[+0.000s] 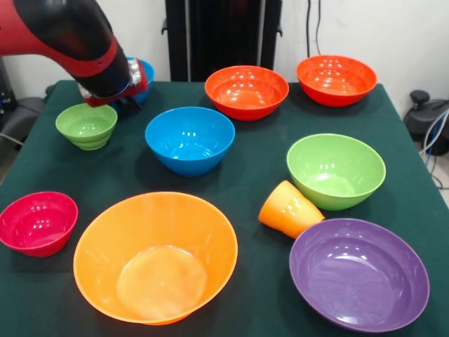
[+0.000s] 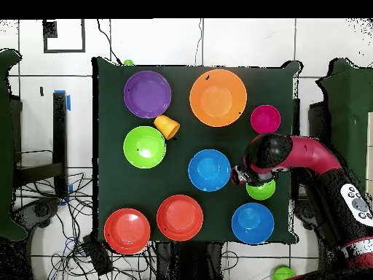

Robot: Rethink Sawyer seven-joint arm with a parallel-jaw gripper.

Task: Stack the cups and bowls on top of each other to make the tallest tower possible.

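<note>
Nothing stacked yet, all pieces sit singly on the green counter (image 1: pixel 231 184), so the tower looks unstarted. Nearest the front camera: large orange bowl (image 1: pixel 156 256) and large purple bowl (image 1: pixel 358 272), both upright; as the widest, probably the best base. Crimson small bowl (image 1: pixel 37 222) at the left edge. Orange cup (image 1: pixel 289 209) lies tipped on its side between the purple bowl and the big green bowl (image 1: pixel 336 170), seemingly touching the green one; it would need righting or a side grasp. Mid-counter: blue bowl (image 1: pixel 189 139), with the small ribbed green bowl (image 1: pixel 86 126) off to its left. Far row: two red-orange bowls (image 1: pixel 246 91) (image 1: pixel 336 79) and a second blue bowl (image 1: pixel 144 74), mostly hidden behind the arm (image 1: pixel 66 31). Pincer (image 2: pixel 241 176) hangs between the mid blue bowl and the ribbed green bowl in the overhead view, just beside both; likely lining up on one, can't say which. Open or closed: cannot tell, the wrist blocks it in both views.
</note>
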